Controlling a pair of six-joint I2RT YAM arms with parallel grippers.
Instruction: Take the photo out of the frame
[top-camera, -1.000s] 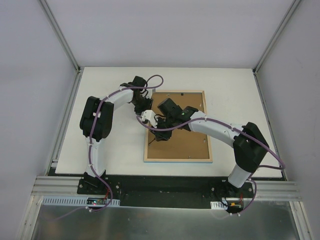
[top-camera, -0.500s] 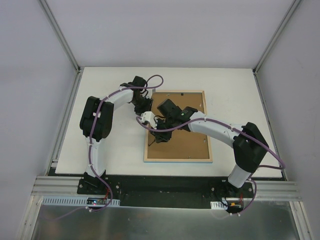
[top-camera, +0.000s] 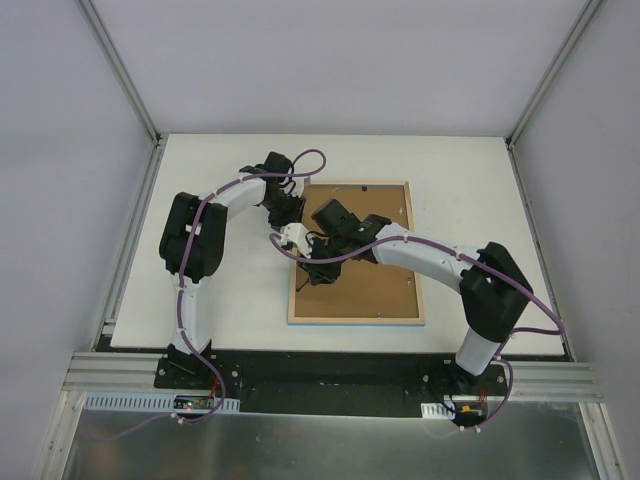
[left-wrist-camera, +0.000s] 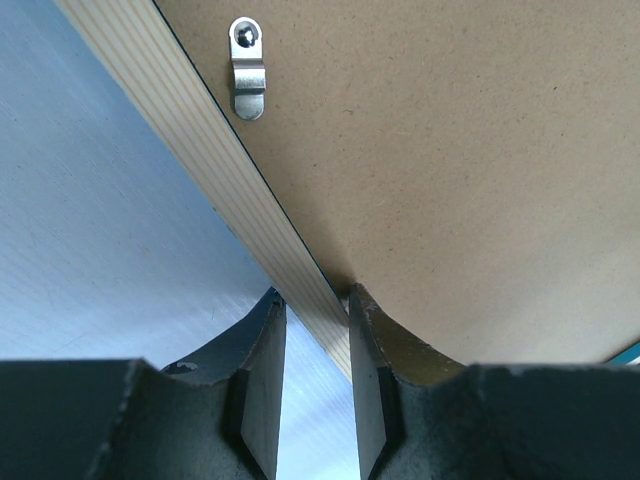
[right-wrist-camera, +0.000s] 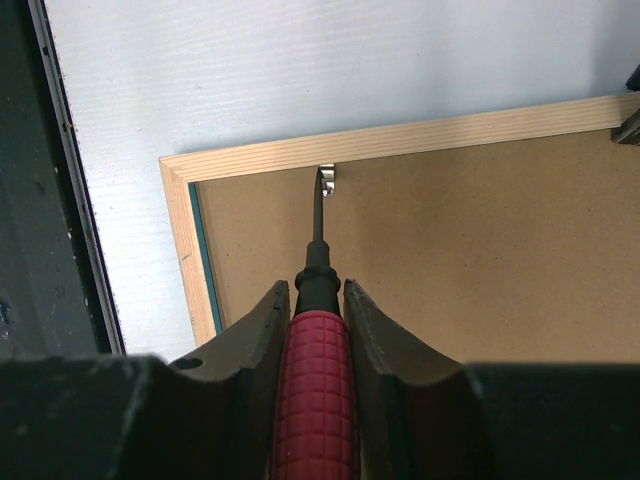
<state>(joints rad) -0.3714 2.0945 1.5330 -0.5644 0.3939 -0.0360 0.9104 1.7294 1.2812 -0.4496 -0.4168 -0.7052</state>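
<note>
Frame (top-camera: 355, 320), one, between left fingers (left-wrist-camera: 262, 385); screwdriver (right-wrist-camera: 315, 395), one, between right fingers (right-wrist-camera: 262, 350).

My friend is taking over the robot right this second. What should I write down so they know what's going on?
Left tool: shut on the pale wood edge of the frame, steadying it.
Right tool: shut on a red-handled screwdriver, with its tip at a metal clip on the frame's back.
Things: the frame lies face down on the table, with the brown backing board in it. The photo is not visible, presumably under the board.
Done: tools are in place and nothing is out yet.
Left: probably free the clips, lift the board, then take out the photo.
</note>
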